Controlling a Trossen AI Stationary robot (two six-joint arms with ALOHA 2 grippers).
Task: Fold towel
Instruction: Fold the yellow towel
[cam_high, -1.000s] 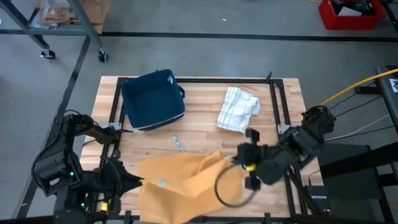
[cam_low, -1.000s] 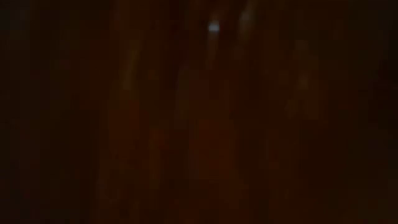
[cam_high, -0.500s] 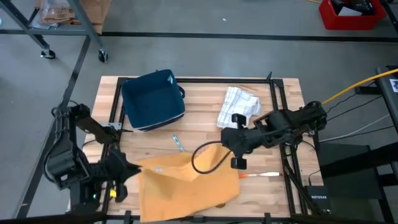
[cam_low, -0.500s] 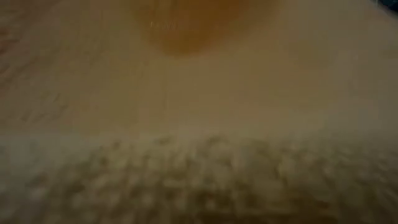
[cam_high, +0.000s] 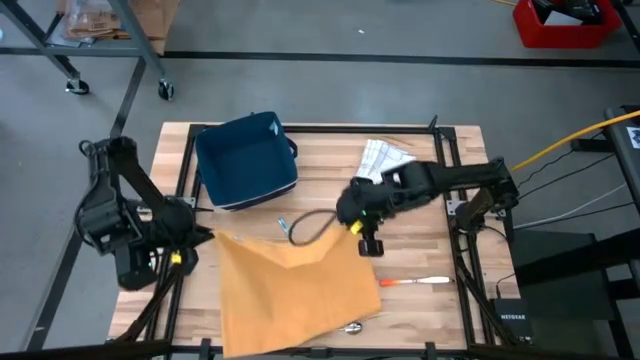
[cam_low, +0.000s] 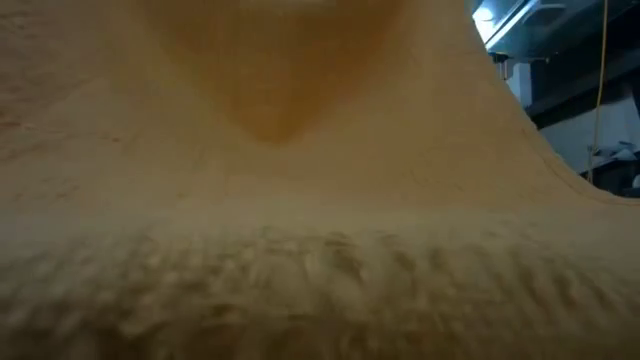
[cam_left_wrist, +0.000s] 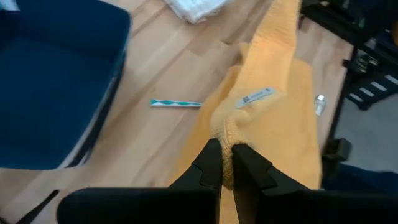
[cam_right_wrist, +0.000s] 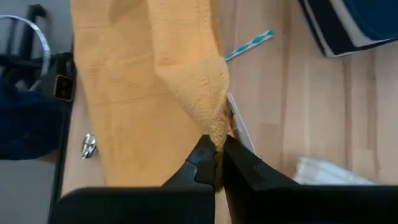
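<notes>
The yellow towel (cam_high: 295, 290) lies spread on the near half of the wooden table, and it fills the low view (cam_low: 300, 200). My left gripper (cam_high: 205, 238) is shut on its far left corner. My right gripper (cam_high: 352, 226) is shut on its far right corner. Between them the towel's far edge runs roughly straight. From there the cloth slopes down onto the table toward the near edge. My left gripper pinches the towel's far left corner (cam_left_wrist: 231, 138) between its two fingers, slanting down from the table's left side. The corner is bunched at the fingertips and raised off the table. My right gripper pinches the far right corner (cam_right_wrist: 217, 132) between its fingers, pointing steeply down. The cloth rises to a peak at the fingertips.
A dark blue bag (cam_high: 246, 160) sits at the far left and a white checked cloth (cam_high: 384, 160) at the far right. A teal stick (cam_high: 285, 229) lies just beyond the towel. An orange-handled tool (cam_high: 416, 283) lies to its right, and a small metal piece (cam_high: 351, 327) at its near edge.
Both grippers have moved toward the table's far edge and lowered, staying shut on the towel's corners; the right one has also gone leftward. The towel, earlier bunched and draped at the near edge, has been drawn farther onto the table and spread out flatter.
</notes>
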